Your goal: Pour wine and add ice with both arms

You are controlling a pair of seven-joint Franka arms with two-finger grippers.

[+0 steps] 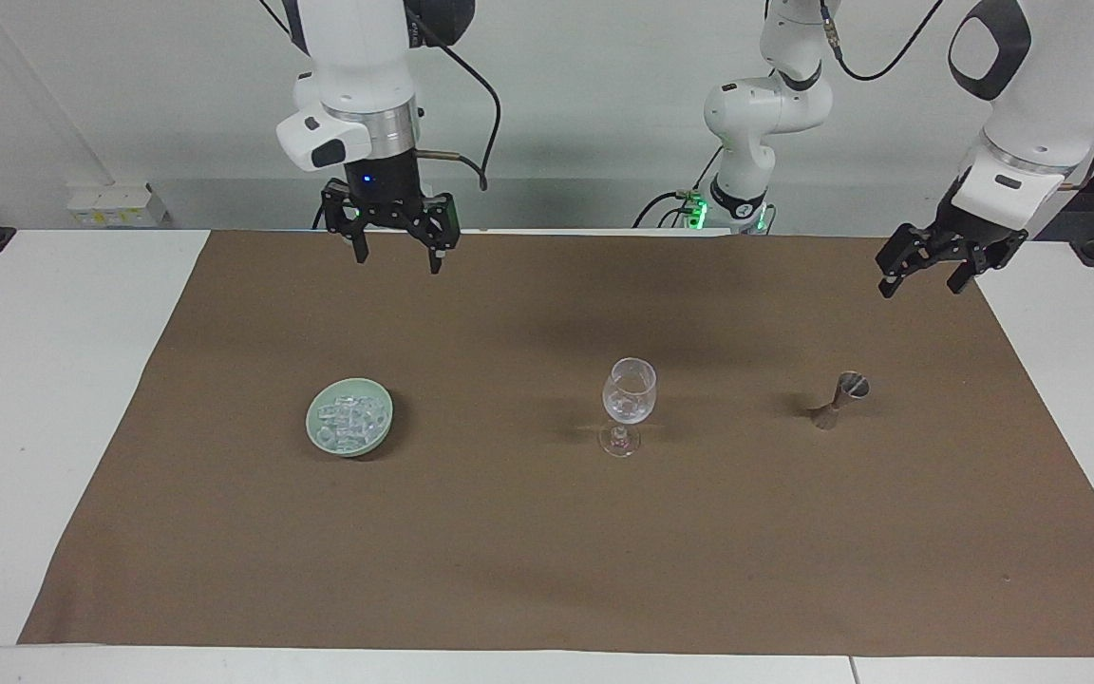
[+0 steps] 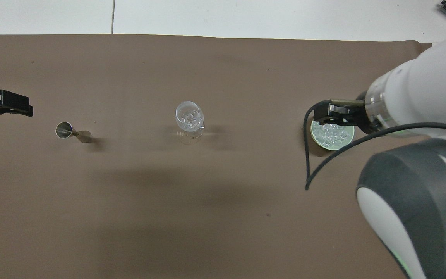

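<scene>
White counter (image 1: pixel 53 399) carries a brown rectangular cloth mat (image 1: pixel 547 551). Clear stemmed wine glass (image 1: pixel 629 405) stands upright at mat centre, a few clear chunks visible in its bowl. Pale green round ceramic bowl (image 1: pixel 349 429) sits toward the right arm's end of the counter, at 9 o'clock from the glass in the facing view, well apart from it. The ice (image 1: pixel 348 420), a heap of small clear whitish chunks, lies in that bowl. Small metal double-cone jigger (image 1: pixel 839 400) stands toward the left arm's end, at 3 o'clock from the glass in the facing view, upright, open cup upward.

Right gripper (image 1: pixel 396 249), black two-finger, hangs high in the air over the mat on the bowl's side, jaws apart, holding nothing; in the overhead view its tips overlap the bowl's rim at 12 o'clock. Left gripper (image 1: pixel 922 271), black two-finger, waits raised over the mat's edge at the left arm's end, at about 1 o'clock from the jigger in the facing view, jaws apart, empty.
</scene>
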